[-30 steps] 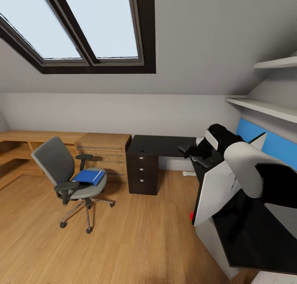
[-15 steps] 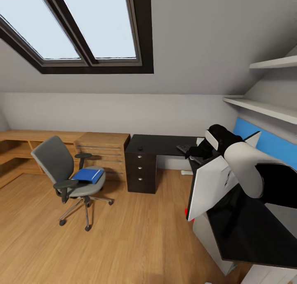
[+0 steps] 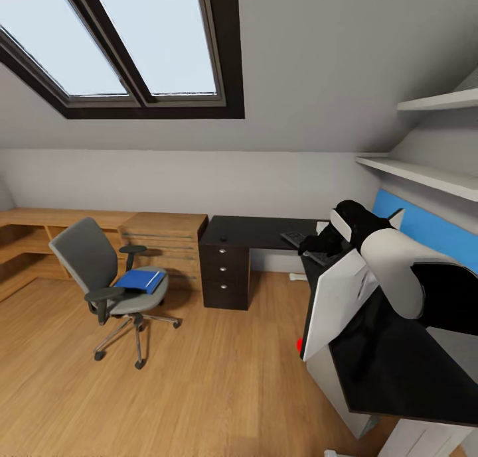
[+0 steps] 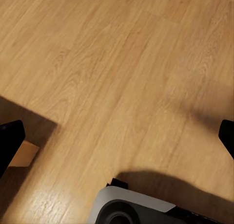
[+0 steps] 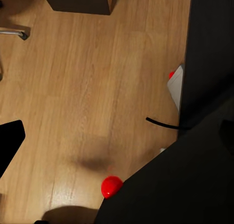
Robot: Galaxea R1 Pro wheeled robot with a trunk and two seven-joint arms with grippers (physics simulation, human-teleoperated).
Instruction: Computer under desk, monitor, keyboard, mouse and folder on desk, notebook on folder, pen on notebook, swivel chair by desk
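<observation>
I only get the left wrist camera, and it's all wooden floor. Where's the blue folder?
Observer: The folder lies on the seat of the swivel chair, in the head view.
Operator: Is the mouse on the desk?
Observer: Yes, the small mouse sits on the desk, above the drawers.
Operator: And the keyboard?
Observer: The keyboard lies near the desk's inner corner.

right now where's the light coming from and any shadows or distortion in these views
Head view: daylight from the skylight; wide-angle lens bends its frame and the shelves. Left wrist view: soft dark shadows on the floor. Right wrist view: a blurry shadow patch on the floor beside the desk.
</observation>
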